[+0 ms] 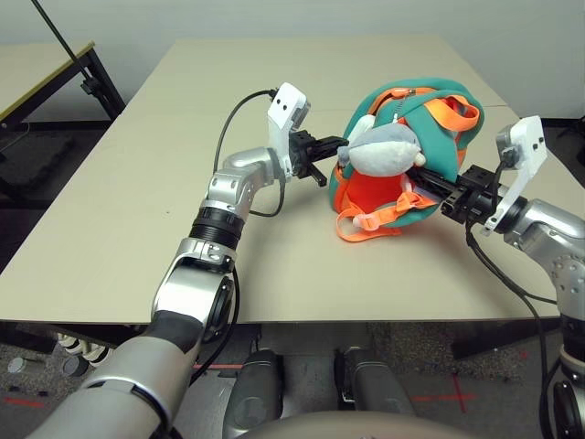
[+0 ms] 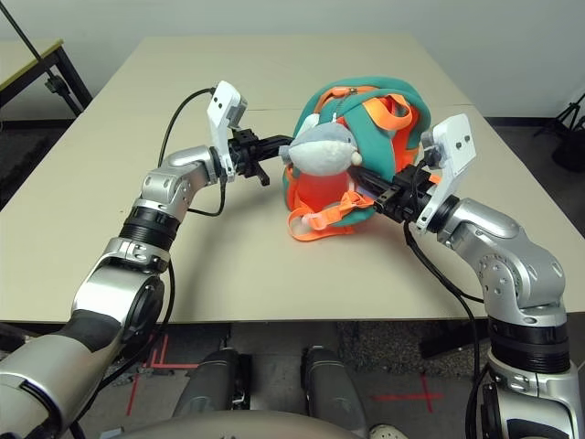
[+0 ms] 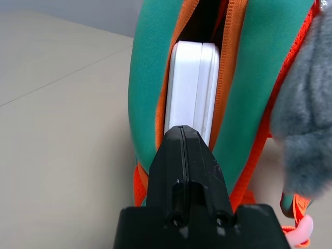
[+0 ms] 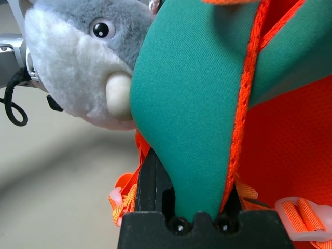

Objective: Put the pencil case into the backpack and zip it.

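So the left gripper [image 3: 188, 136] has its two black fingers pressed flat together, nothing between them; the tip sits right at the open orange-trimmed zip slot of the backpack [image 1: 430, 137], and the white pencil case [image 3: 192, 88] is standing on edge inside that slot, just past the fingertips. Can't tell if the tip actually touches the case. The right gripper [image 4: 181, 207] is pinching a teal flap of the backpack, jaws nearly closed around the fabric; orange mesh and a strap buckle sit right beside it. The plush shark [image 1: 388, 146] hangs on the front of the bag, between the two grippers. In the head view the bag is centre-right on the beige table [image 1: 183, 110]; the left forearm reaches up from lower left with the gripper pointing level toward the bag, and the right arm comes in from the right edge, gripper level too, aimed left into the bag's side.
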Robot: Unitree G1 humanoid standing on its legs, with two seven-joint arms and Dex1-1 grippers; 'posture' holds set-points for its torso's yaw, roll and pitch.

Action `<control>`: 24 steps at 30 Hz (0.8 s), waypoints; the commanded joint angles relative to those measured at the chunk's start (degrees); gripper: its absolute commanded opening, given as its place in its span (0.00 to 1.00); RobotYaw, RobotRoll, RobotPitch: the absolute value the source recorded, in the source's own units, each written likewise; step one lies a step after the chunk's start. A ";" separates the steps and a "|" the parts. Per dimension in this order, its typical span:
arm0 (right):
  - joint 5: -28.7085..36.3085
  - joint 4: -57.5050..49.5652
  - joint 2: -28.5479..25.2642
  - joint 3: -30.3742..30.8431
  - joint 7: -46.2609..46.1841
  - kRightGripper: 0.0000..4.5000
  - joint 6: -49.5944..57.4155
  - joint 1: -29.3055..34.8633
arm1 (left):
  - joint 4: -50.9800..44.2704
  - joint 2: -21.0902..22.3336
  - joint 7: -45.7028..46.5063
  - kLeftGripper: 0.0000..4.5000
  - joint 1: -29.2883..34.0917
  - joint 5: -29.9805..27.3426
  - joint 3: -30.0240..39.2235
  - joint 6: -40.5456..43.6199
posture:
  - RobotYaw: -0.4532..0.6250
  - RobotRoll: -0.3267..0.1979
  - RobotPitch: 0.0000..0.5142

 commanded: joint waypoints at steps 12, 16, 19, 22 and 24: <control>0.97 -2.93 -0.41 -0.20 0.01 0.02 0.21 0.05 | 14.41 -6.41 2.45 0.00 -6.51 2.88 0.79 -8.64 | 0.43 0.62 0.08; 1.21 -3.79 -0.37 -0.42 -0.31 0.02 0.57 0.37 | 17.09 -7.58 2.69 0.00 -7.37 3.96 0.53 -9.49 | 0.43 0.62 0.08; 1.31 -4.14 -0.32 -0.52 -0.54 0.02 0.79 0.42 | 18.30 -8.18 2.51 0.00 -7.56 4.79 0.07 -10.16 | 0.43 0.62 0.08; 1.38 -4.34 -0.28 -0.57 -0.80 0.02 0.89 0.35 | 19.14 -8.64 2.89 0.00 -7.12 5.97 -0.62 -10.02 | 0.43 0.62 0.08; 1.40 -4.41 -0.24 -0.57 -0.92 0.02 0.92 0.26 | 18.98 -8.83 2.70 0.00 -6.34 6.77 -1.21 -10.26 | 0.43 0.62 0.08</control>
